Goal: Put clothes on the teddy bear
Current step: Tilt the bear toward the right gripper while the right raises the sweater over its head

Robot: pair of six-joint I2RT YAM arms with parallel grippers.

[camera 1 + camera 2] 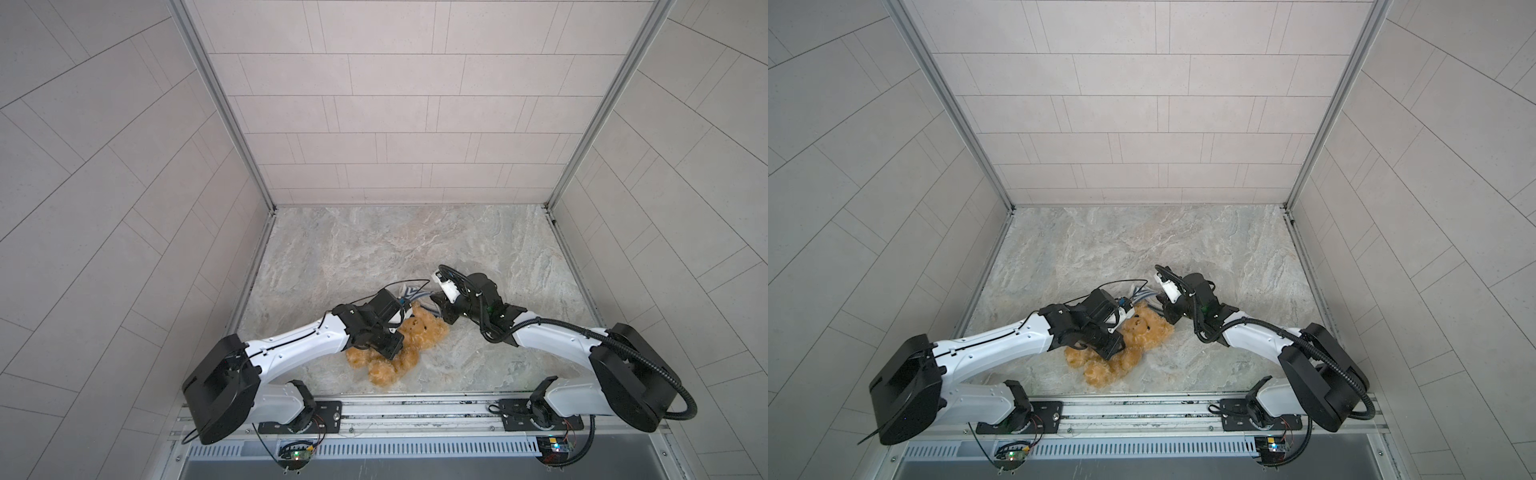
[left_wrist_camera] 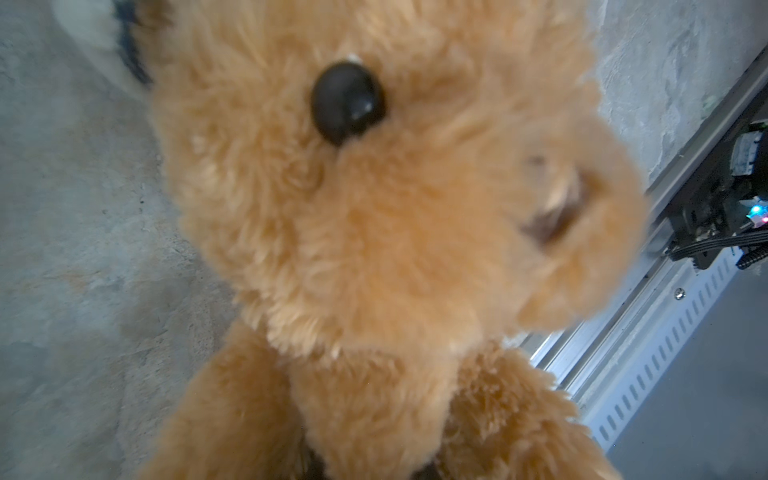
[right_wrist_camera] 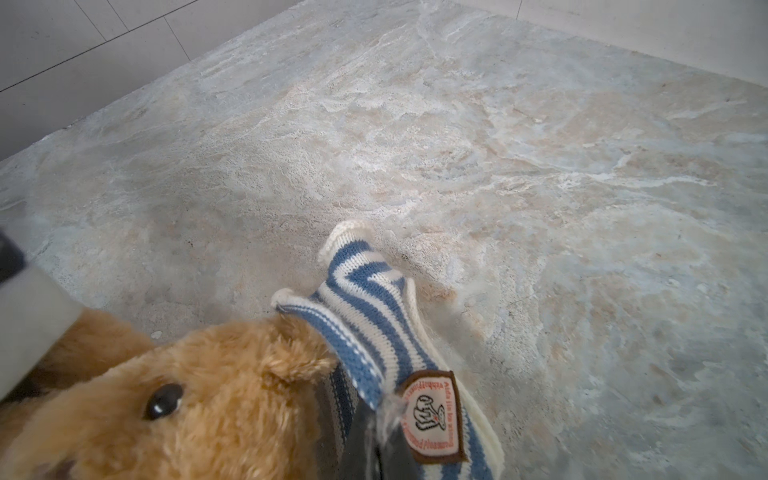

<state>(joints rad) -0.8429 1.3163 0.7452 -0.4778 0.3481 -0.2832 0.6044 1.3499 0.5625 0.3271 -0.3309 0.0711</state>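
Two arms: both reach in over the front rail (image 1: 415,409) and meet above the teddy bear (image 1: 419,332).
Bear: it lies on the stone-patterned table (image 1: 374,249), just beyond the front rail and about midway along it. Its legs point toward the rail and its head away from it.
Shirt: the striped shirt (image 3: 365,316) sits at the bear's head, on the side farther from the rail, touching one ear.
Right side: the right gripper (image 3: 374,451) is closed tight, pinching the knit just beside the badge (image 3: 432,415).
Left side: the left gripper (image 1: 388,347) sits over the bear's torso, nearer the rail than the head. Its jaws are buried in fur, so I cannot tell whether they clamp the bear or only press on it.
Step, as I judge it: getting the shirt's opening over the head.
Doing it well: the bear needs to be pinned firmly. The knit should be drawn low along the body toward the rail and eased slowly past the ears. A single pinch probably leaves the opening collapsed, and fur will likely drag on the knit.
Hidden: the shirt's opening and the far ear. Whether any of the head is already inside is also unclear.
Blurred: the left wrist view is filled by the bear's face, out of focus.
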